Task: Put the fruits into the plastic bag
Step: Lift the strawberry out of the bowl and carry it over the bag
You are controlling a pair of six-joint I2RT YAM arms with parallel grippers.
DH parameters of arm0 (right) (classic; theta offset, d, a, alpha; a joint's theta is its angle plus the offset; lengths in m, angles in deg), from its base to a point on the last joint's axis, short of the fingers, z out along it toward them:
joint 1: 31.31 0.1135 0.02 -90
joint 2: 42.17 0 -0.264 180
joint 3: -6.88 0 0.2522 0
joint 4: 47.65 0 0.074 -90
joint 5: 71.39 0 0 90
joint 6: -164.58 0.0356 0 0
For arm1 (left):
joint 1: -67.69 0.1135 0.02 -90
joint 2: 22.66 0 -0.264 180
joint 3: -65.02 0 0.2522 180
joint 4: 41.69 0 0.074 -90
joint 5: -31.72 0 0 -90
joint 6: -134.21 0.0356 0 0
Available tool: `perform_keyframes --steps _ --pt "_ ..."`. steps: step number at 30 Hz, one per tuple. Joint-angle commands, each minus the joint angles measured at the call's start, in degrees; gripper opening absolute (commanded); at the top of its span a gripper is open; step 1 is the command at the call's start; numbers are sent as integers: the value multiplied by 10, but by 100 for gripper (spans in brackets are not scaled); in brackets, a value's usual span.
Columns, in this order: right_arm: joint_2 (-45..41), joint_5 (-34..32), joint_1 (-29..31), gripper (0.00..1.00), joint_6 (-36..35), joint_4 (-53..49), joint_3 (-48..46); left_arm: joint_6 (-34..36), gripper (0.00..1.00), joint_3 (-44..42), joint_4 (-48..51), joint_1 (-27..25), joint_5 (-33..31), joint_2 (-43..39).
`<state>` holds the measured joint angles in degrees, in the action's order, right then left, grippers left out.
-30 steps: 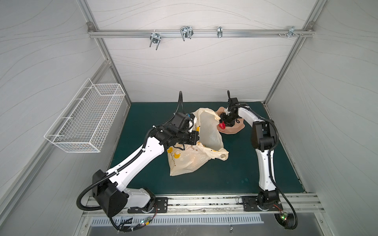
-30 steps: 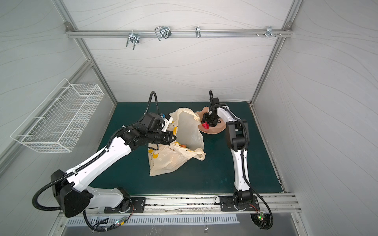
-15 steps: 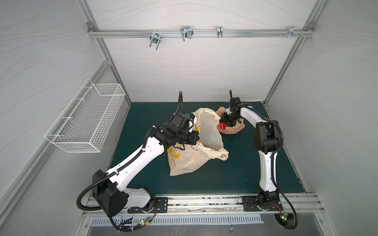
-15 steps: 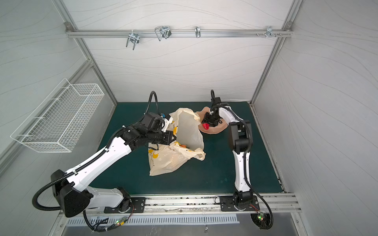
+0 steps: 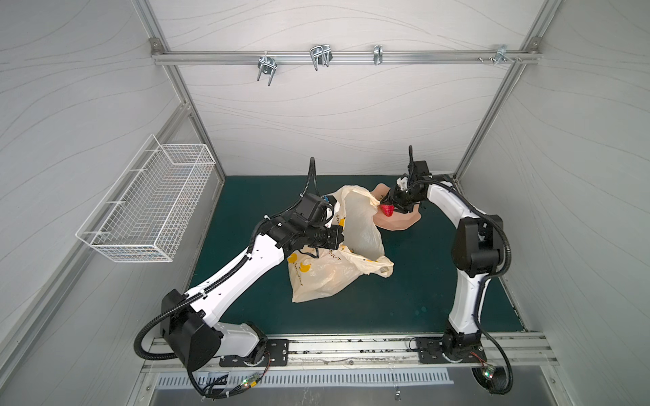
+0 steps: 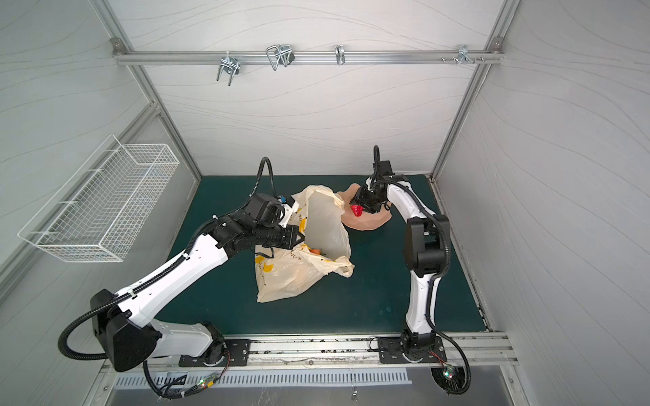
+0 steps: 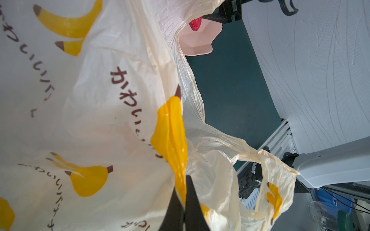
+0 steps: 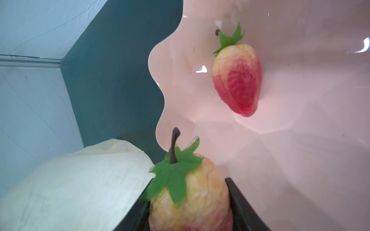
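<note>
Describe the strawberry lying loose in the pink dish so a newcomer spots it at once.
At the back of the dark green table mat sits a wavy-edged pink plastic dish, beside the cream banana-printed plastic bag. Inside it lies a small toy strawberry, red at the tip and pale yellow near its green leafy cap. Unlike the other strawberry, clamped in the right tool, it lies free.

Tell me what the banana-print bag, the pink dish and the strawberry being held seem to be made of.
The plastic bag: thin cream plastic film, slightly see-through, finely crinkled, soft sheen.
The pink dish: hard and glossy with sharp highlights; plastic or glazed ceramic, unclear which.
The held strawberry: matte, wrinkled skin, probably foam or soft rubber; its leafy top looks like fabric.
</note>
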<state>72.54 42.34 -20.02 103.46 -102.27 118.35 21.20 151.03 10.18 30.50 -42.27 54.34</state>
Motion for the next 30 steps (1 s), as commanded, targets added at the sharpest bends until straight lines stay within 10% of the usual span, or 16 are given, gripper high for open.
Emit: perform_keyframes --steps 1,30 --pt "-58 25 -8 40 16 15 -43 13 0 29 -21 -1 13 11" --pt "-383 124 -26 38 162 156 -431 23 0 37 -42 0 35 34"
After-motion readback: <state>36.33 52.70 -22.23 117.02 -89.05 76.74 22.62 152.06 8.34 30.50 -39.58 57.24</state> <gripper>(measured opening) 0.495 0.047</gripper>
